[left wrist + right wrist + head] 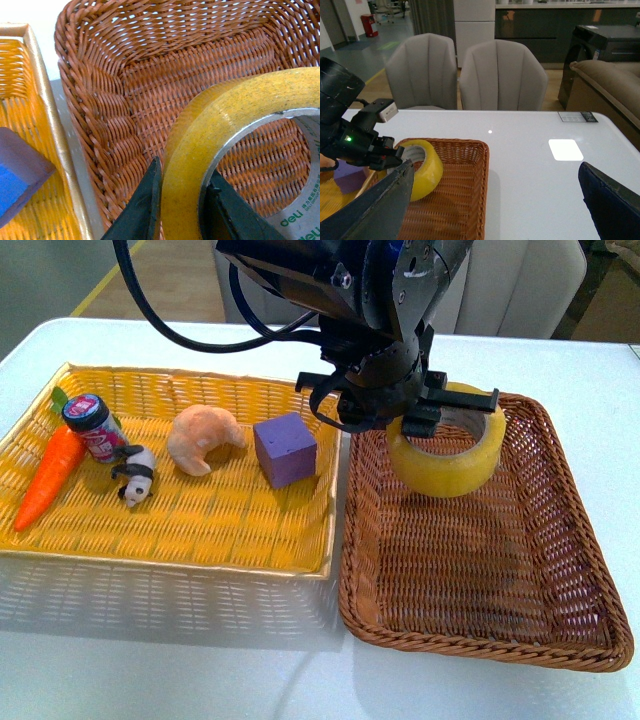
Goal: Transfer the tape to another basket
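Tape point(447, 455), a wide yellowish roll with a white core, hung tilted over the far part of the brown wicker basket point(480, 648), inside its rim. Whether the roll's lower edge touched the weave could not be told.

Farthest to the left of that basket lay an orange toy carrot point(48, 475). Just beyond it, a little nearer the wicker basket, was a small bottle point(95, 425) with a dark cap and pink label. A toy panda point(137, 480) lay touching the bottle's base. Nearer again sat a tan croissant point(203, 438), and then a purple cube point(284, 448), close to the wicker basket's left wall. All five rested in a yellow woven tray point(170, 563), whose right edge stood just beside the wicker basket on the white table point(600, 390).

The left gripper point(408, 422) reached down over the wicker basket's far left corner. In the left wrist view its two black fingers point(145, 210) were pressed against the roll's wall, one outside and one inside the core, pinching the tape.

The right gripper point(492, 205) appeared only in its own wrist view, on the near side of the wicker basket and well apart from it. Its jaws stood spread wide with nothing between them. Two grey chairs point(500, 75) stood beyond the table, behind the wicker basket.
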Robot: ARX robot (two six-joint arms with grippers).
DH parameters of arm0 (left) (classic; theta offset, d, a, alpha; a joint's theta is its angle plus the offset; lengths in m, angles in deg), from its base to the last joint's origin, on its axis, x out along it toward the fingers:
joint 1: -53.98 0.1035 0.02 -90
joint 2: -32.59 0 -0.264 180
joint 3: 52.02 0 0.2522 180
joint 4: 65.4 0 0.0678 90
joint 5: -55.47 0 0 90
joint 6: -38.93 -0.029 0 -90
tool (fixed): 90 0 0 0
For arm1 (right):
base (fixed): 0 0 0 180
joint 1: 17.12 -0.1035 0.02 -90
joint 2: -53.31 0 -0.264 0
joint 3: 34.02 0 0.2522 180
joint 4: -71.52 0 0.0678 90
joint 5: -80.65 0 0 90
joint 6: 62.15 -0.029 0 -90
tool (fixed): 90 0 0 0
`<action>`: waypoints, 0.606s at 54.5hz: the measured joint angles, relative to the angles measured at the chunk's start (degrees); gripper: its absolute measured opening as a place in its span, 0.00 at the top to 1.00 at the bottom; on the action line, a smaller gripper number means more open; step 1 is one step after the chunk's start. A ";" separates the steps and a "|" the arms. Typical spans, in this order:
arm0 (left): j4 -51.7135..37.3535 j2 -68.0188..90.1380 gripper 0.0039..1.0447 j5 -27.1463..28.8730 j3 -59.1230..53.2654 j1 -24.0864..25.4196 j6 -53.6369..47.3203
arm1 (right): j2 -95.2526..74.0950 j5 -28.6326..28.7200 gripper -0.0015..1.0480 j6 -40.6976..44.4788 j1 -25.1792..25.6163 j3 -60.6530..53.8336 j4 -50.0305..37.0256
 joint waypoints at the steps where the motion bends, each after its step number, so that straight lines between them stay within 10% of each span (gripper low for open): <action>1: 0.00 0.00 0.82 -0.20 0.00 -0.04 0.11 | 0.00 0.00 0.09 0.00 0.00 0.00 0.00; 28: -8.13 -5.44 0.08 -1.55 -9.53 -0.07 1.90 | 0.00 0.00 0.09 0.00 0.00 0.00 0.00; 33: -13.33 -11.52 0.09 -1.25 -15.58 1.14 2.47 | 0.00 0.00 0.09 -0.02 0.00 0.00 0.00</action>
